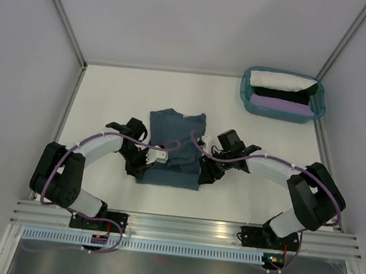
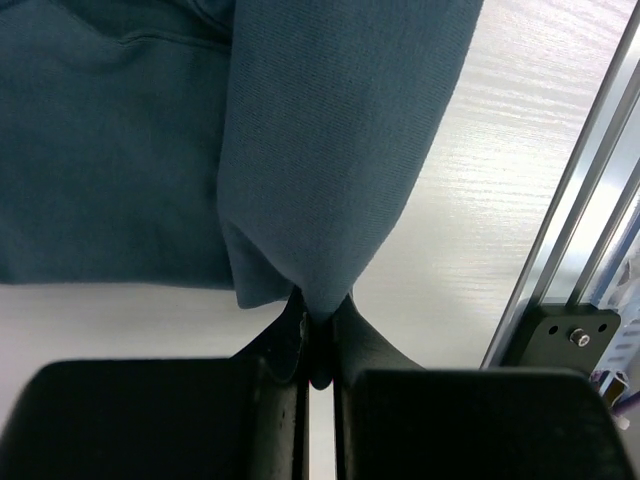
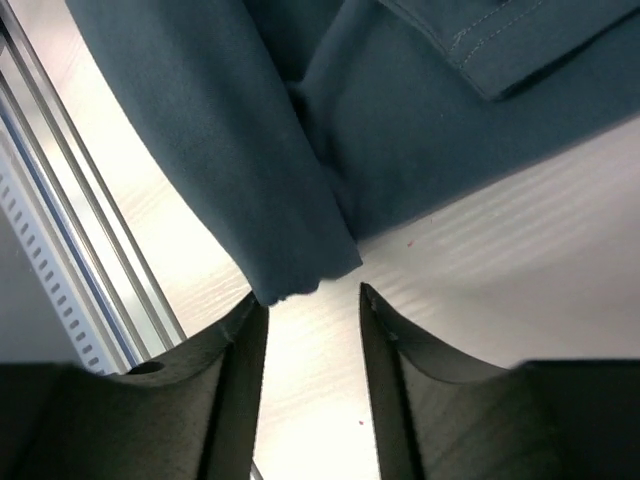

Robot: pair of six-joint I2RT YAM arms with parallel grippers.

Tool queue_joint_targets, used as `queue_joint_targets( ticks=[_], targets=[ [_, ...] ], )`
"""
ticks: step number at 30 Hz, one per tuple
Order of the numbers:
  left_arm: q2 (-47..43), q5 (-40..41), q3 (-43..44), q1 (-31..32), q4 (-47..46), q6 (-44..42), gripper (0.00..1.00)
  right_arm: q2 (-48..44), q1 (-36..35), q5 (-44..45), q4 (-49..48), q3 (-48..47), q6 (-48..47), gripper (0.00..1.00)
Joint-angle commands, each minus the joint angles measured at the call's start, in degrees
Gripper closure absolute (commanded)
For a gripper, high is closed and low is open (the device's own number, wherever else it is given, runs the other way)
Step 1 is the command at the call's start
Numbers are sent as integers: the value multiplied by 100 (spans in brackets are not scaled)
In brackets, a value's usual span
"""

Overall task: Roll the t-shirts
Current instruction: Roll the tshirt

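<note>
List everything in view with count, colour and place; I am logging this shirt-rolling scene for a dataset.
slate-blue cotton t-shirt: one, slate-blue, table centre
teal translucent plastic basket: one, teal, far right corner
white fabric bundle: one, white, basket's far side
black fabric bundle: one, black, basket's middle
lilac fabric bundle: one, lilac, basket's near side
white table: one, white, beneath everything
left gripper: one, black, shut on t-shirt's near left corner
right gripper: one, black, open beside t-shirt's near right corner

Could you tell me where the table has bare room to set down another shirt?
Bare: the far strip between back wall and blue t-shirt, left of the basket; also the patch between basket and right arm. Crowded: the near middle, with left gripper and right gripper at the shirt's corners.
</note>
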State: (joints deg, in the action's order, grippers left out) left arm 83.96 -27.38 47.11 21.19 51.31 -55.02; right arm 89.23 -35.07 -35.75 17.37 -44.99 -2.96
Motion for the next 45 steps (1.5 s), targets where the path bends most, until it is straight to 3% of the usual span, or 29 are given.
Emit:
queue_joint_targets(
  ticks=[1,6,9,16,20,22,23,24,26,27,35,38,41,43,45],
  targets=[
    [199,-426,272,-71,186,-395,96,-878,-17,287,-155,157,-20,50],
    [270,-523,386,-168,283,-448,96,-1531,-262,410,-556,675,234,30],
    [209,-567,386,-168,336,-430,96,-1637,-841,876,-1145,949,557,27],
    [112,-532,325,-177,406,-465,96,-961,-1011,1360,-1982,949,920,27],
    [42,-541,307,-212,433,-439,96,-582,-1019,1420,-2035,957,1096,34],
    [-3,-558,246,-238,441,-448,96,-635,-1011,1509,-2245,1149,1323,42],
    [-29,-558,220,-247,441,-439,96,-661,-1011,1492,-2333,1203,1438,51],
    [-38,-550,193,-247,450,-430,96,-679,-1011,1396,-2482,1238,1534,71],
    [-64,-558,158,-256,538,-413,96,-749,-1011,1290,-2571,1282,1833,94],
    [-90,-567,140,-256,582,-395,96,-801,-1011,1237,-2615,1317,1947,100],
    [-617,-488,-448,-256,784,-219,96,-1373,-1449,948,-2598,1792,3133,100],
    [-881,-637,-466,-273,1038,-315,96,-1312,-1564,422,-2949,1924,3784,100],
    [-663,-681,-370,-361,1004,-325,93,-935,-1486,349,-2425,1670,3672,100],
    [-382,-646,-230,-484,846,-193,89,-662,-1328,349,-2291,1529,3496,100],
    [162,-707,60,-773,793,-9,76,-539,-1057,227,-2421,1537,3495,100]
  ],
)
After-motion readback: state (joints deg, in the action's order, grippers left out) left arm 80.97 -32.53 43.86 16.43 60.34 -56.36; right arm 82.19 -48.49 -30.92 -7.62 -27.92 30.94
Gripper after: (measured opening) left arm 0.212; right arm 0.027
